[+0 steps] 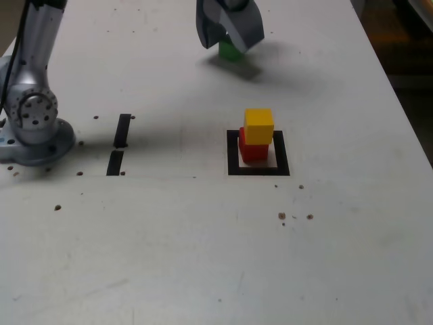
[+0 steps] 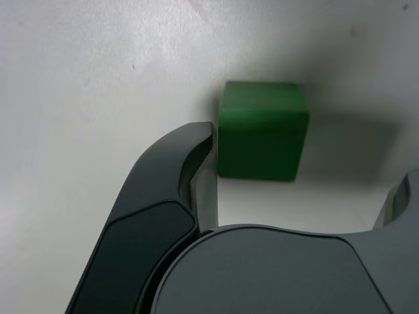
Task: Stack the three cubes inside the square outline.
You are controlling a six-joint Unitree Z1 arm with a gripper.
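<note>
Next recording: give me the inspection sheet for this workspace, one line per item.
Surface: white table, scattered dark specks.
Job's things: yellow cube stacked on red cube inside the square outline; green cube apart at the far side, on the table.
Clutter: two short black tape strips.
Claw: claw open, over the green cube, one finger beside it, not closed on it.
Cables: a dark cable beside the arm's base.
Surroundings: dark floor beyond the table's edge at the exterior view's right.

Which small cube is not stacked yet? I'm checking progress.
The green cube, alone on the white table between the open gripper's fingers; the yellow cube tops the red cube in the black square outline.
</note>
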